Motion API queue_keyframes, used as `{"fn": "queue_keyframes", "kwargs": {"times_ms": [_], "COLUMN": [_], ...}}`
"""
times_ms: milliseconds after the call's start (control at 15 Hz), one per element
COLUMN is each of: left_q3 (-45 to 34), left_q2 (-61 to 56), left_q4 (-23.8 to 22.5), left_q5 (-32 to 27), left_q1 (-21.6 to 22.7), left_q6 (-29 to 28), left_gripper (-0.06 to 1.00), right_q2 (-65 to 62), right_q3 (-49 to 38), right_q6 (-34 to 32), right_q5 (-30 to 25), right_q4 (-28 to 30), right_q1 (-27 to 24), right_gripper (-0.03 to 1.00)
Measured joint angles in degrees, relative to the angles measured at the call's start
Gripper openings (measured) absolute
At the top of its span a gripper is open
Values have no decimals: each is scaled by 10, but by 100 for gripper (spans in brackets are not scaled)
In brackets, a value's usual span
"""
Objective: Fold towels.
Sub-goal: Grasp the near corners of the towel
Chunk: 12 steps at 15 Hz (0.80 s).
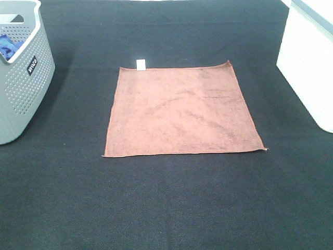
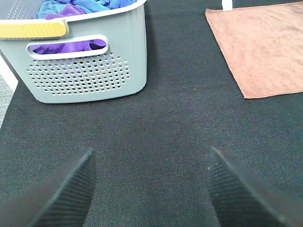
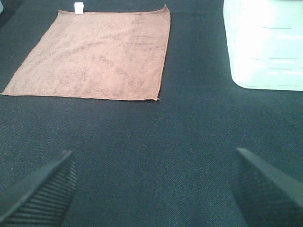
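A brown towel point(image 1: 182, 110) lies flat and unfolded on the black table, with a small white tag point(image 1: 141, 64) at its far left corner. It also shows in the left wrist view point(image 2: 262, 45) and in the right wrist view point(image 3: 99, 54). Neither arm shows in the high view. My left gripper point(image 2: 151, 189) is open and empty over bare table, near the grey basket and apart from the towel. My right gripper point(image 3: 151, 187) is open and empty over bare table, short of the towel's near right corner.
A grey perforated basket point(image 1: 21, 78) stands at the far left, holding blue and purple towels point(image 2: 78, 9). A white bin point(image 1: 309, 60) stands at the right edge. The black table cloth point(image 1: 171, 203) stretches toward the front.
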State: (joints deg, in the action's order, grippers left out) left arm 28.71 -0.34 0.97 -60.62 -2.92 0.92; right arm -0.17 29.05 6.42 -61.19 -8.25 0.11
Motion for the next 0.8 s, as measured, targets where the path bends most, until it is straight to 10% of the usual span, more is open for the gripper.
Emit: {"fn": "queue_keyframes", "kwargs": {"times_ms": [800], "left_q3": [0], "left_q2": [0], "left_q4": [0], "left_q5": [0], "left_q1": [0], "left_q6": [0], "left_gripper": [64], "right_q2": [0], "right_q3": [0], "right_q6": [0], "right_q5": [0], "right_q4": [0], "right_q1": [0], "right_gripper": [83]}}
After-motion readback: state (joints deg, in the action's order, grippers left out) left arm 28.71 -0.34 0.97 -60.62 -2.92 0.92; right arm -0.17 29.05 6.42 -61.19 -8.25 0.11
